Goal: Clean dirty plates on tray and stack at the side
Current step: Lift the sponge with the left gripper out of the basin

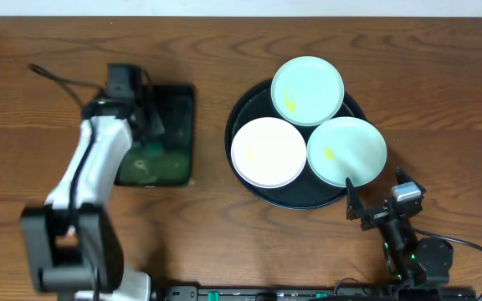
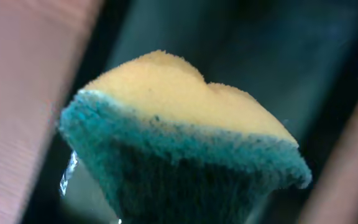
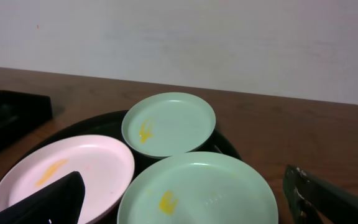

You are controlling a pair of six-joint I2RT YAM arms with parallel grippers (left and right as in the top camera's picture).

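Holds sponge [image 2: 179, 143] pinched tight in left gripper [image 1: 143, 124]. Has right gripper [image 1: 379, 196] spread wide, empty, three smeared plates [image 1: 307, 90] on tray [image 1: 231, 125] just ahead of its jaws. Leaves all wiping, stacking undone.

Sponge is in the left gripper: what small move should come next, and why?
Probably carry the sponge, held by the left gripper over the green tray, across to the white plate on the black tray. It is the nearest plate and shows a yellow smear. The right gripper stands open by a mint plate.
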